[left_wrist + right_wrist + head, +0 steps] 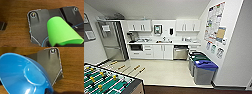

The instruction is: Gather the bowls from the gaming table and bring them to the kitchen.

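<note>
Right pincer: grips cannot be made out; blue bowl (pixel 25 75) fills the near view, tilted, above brown floor.
Left pincer: state unclear; green cup (pixel 62 33) close before it.
Foosball table (pixel 106 82): near left corner.
Kitchen (pixel 161 37): ahead, open pale floor (pixel 159 72) between.
Bins (pixel 204 70): along right wall.

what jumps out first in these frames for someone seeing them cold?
Up close, the bright blue bowl looms in the right wrist view and the green cup in the left wrist view, both over a brown wood-grain floor. In the head view, the white kitchen lies straight ahead, with the foosball table in the near left corner and blue- and green-lidded bins along the right wall.
</note>
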